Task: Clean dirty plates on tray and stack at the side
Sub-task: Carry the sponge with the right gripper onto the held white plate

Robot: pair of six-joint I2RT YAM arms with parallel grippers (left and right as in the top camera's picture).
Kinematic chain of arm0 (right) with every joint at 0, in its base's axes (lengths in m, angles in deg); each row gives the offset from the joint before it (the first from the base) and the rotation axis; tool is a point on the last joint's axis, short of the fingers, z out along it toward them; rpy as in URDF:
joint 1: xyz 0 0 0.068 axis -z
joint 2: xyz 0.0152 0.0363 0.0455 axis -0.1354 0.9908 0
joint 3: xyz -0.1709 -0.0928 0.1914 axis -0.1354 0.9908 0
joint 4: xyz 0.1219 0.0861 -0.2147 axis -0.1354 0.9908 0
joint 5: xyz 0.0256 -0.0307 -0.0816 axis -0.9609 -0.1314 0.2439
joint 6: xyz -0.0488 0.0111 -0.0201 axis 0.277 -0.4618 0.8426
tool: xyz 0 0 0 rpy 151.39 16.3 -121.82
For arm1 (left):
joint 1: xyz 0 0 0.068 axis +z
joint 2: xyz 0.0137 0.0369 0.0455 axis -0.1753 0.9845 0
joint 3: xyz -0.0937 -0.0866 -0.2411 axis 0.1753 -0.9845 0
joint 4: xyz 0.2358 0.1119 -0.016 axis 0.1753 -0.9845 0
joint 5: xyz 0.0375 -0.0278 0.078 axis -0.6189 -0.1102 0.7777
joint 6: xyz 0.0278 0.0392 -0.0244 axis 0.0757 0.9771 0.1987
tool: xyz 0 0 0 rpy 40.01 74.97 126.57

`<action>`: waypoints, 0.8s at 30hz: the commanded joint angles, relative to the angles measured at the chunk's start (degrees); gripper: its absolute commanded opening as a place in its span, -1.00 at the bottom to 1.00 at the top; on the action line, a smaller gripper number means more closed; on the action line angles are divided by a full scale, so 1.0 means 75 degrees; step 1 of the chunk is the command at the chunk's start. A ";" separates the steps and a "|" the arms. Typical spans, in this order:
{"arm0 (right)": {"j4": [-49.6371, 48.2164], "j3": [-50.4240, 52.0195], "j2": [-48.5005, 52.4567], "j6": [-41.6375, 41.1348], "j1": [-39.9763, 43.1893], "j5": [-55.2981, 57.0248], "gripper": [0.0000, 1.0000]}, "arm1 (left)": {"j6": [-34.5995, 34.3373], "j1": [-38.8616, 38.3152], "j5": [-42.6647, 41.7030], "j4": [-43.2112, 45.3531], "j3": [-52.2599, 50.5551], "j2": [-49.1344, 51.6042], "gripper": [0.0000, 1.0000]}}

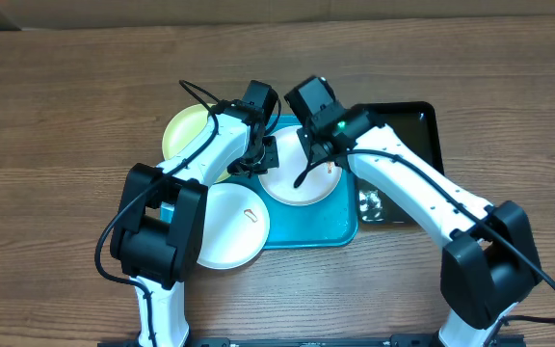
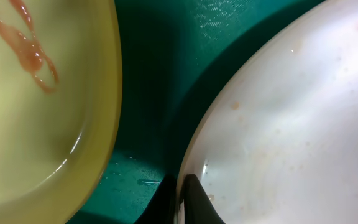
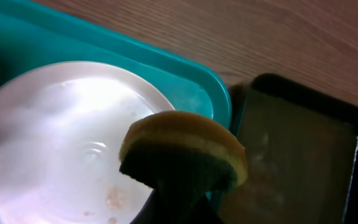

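Colours across the brown wood-grain surface (image 1: 66, 116)
Turquoise tray (image 1: 340, 231); centre plate (image 1: 302, 188) white with faint pinkish specks; second plate (image 1: 224, 226) white; third plate (image 1: 183, 130) yellow-green, reddish smear (image 2: 33, 53); black tray (image 1: 422, 125); sponge (image 3: 182, 149) yellow over dark.

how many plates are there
3: yellow-green plate at far-left of the tray, one white plate mid-tray, second white plate at its near-left corner; more could be hidden.

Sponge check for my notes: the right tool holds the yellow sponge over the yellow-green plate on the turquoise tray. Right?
No: the right wrist view shows the right tool holding the yellow sponge over a white plate on the turquoise tray, not the yellow-green one.
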 commanded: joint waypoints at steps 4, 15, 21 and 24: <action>-0.0962 0.0807 0.0017 -0.0070 0.0023 0.0323 -0.93 | 0.0058 0.0029 0.0070 -0.0044 -0.0117 0.0187 -0.92; -0.1475 0.1037 0.1090 -0.0055 0.0023 0.0323 -0.93 | 0.0055 0.0029 0.0017 -0.0128 -0.0117 0.0187 -0.92; -0.1172 0.1040 0.1655 -0.0391 0.0023 0.0259 -0.92 | 0.0058 0.0029 0.0020 -0.0166 -0.0117 0.0187 -0.92; -0.1125 0.1055 0.1760 -0.0484 0.0032 -0.0697 -0.93 | 0.0058 0.0029 0.0023 -0.0187 -0.0117 0.0187 -0.92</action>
